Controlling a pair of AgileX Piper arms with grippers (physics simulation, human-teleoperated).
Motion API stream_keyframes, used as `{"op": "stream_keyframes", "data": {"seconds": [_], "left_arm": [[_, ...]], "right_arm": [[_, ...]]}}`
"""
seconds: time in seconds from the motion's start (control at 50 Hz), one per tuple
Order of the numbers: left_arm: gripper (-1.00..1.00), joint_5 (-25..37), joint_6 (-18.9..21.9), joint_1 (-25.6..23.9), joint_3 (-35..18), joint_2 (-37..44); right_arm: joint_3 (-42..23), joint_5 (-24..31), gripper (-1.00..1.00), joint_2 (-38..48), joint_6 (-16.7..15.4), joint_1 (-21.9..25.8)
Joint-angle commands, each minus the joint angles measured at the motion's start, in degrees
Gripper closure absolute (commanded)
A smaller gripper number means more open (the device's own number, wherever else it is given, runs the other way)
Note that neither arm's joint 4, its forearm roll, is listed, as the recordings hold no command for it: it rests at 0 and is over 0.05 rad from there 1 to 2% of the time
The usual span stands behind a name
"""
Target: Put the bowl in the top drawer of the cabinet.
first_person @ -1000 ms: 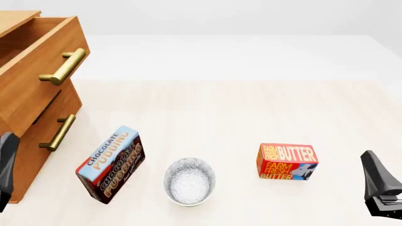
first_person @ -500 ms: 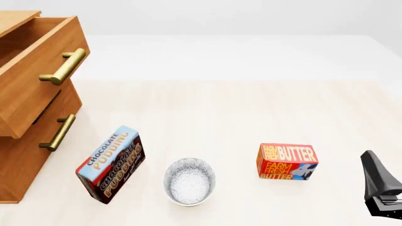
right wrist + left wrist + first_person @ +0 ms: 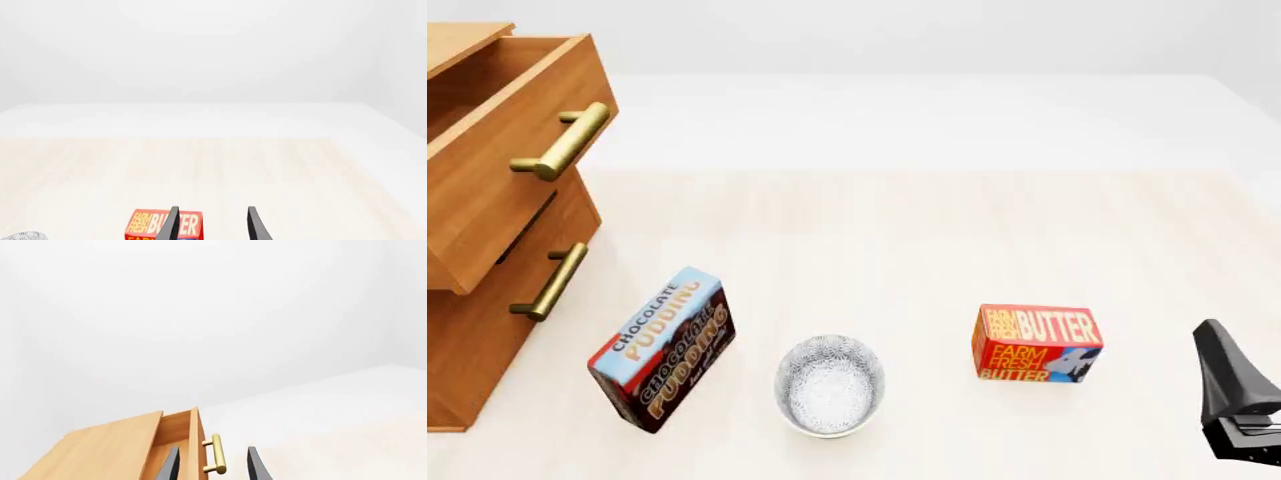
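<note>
The bowl (image 3: 830,384), white with a fine grey speckle, sits upright on the table near the front edge, between two boxes. At the far left stands the cabinet (image 3: 474,345) with its top drawer (image 3: 501,160) pulled out, brass handle (image 3: 561,140) facing right. My left gripper (image 3: 213,465) is out of the front view. In the left wrist view its fingers are open and empty, with the top drawer (image 3: 179,437) beyond them. My right gripper (image 3: 1232,392) hovers at the front right, open and empty, right of the bowl. A sliver of the bowl (image 3: 27,236) shows in the right wrist view.
A chocolate pudding box (image 3: 663,348) stands tilted just left of the bowl. A red butter box (image 3: 1037,343) lies to its right, between the bowl and my right gripper, and appears as the butter box (image 3: 155,224) in the right wrist view. The lower drawer (image 3: 550,282) is shut.
The left arm, seen at the lower left edge of the front view one second ago, has gone out of that view. Nothing else has moved.
</note>
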Motion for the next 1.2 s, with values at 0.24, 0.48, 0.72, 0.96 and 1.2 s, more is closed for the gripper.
{"op": "stream_keyframes", "data": {"seconds": [0.24, 0.48, 0.72, 0.96, 1.2], "left_arm": [[-1.00, -4.68, -4.34, -0.73, -7.88, 14.85], [-1.00, -5.60, -10.40, 3.38, -9.42, 21.29], [-1.00, -4.19, -13.22, 7.24, -12.74, 25.94], [-1.00, -3.95, -16.63, 8.14, -15.40, 31.25], [-1.00, -3.61, -21.03, 9.18, -17.70, 35.82]], "right_arm": [[0.00, 0.00, -1.00, -0.01, 0.00, -0.01], [0.00, 0.00, -1.00, 0.00, -0.01, 0.01], [0.00, 0.00, -1.00, -0.01, 0.01, 0.02], [0.00, 0.00, -1.00, 0.00, 0.01, 0.00], [0.00, 0.00, -1.00, 0.00, 0.01, 0.00]]}}
